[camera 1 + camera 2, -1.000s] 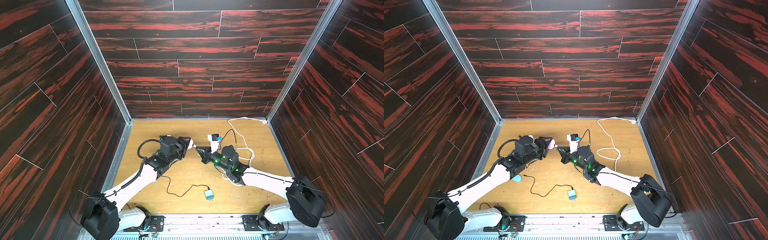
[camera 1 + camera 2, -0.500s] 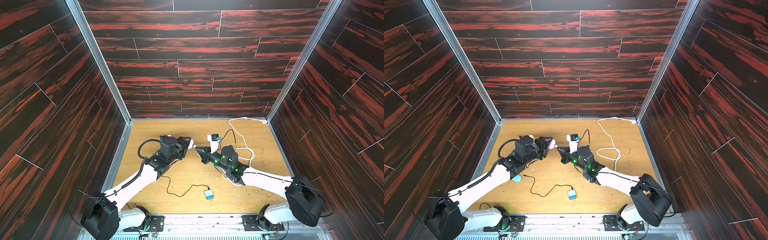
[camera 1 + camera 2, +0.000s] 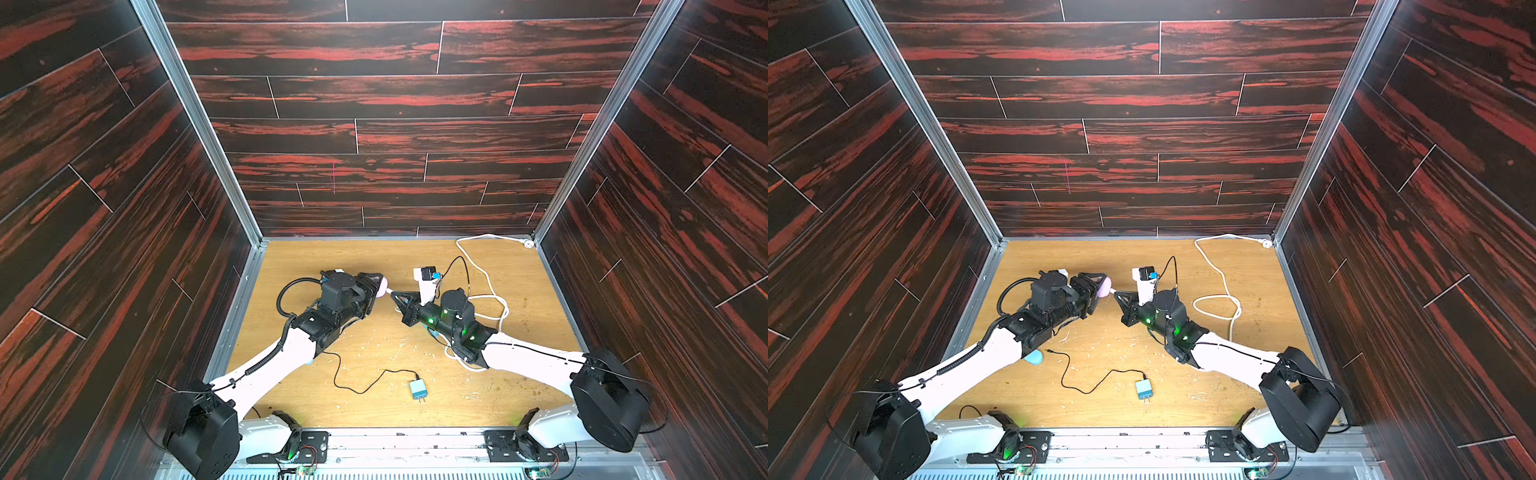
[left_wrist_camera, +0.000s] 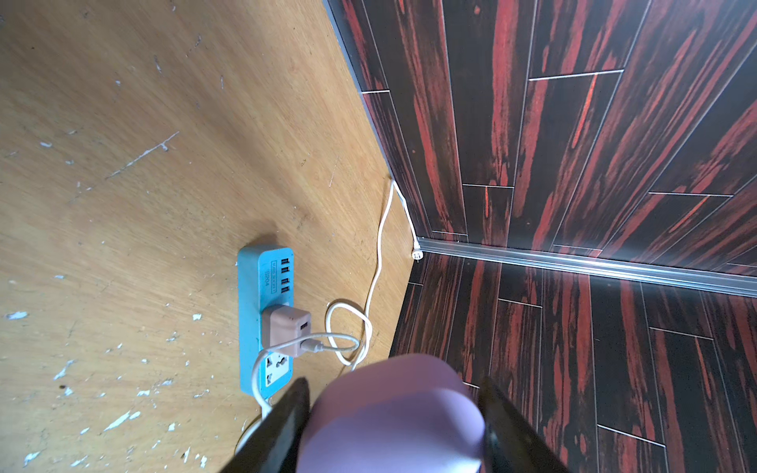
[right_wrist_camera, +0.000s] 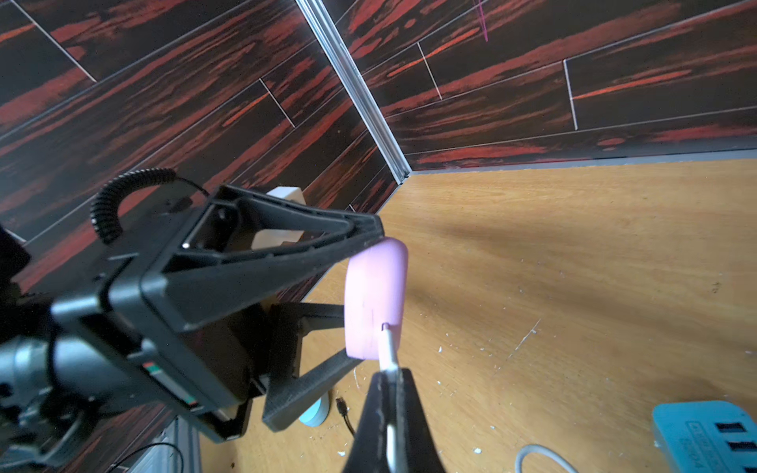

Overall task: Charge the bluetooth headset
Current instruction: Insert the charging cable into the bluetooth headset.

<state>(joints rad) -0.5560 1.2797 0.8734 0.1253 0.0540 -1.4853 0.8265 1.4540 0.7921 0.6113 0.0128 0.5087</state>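
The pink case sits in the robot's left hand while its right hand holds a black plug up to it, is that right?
Not quite: the plug is white, not black. The right wrist view shows the right hand pinching it at the pink case, which the left hand does hold.

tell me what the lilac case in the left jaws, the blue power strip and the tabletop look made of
Lilac case: likely matte, soft-touch plastic or silicone; even colour, rounded edges, no glare.
Blue power strip: hard moulded plastic, satin; crisp edges, printed label.
Tabletop: wood or wood-look laminate; visible grain, scratched with pale chips.
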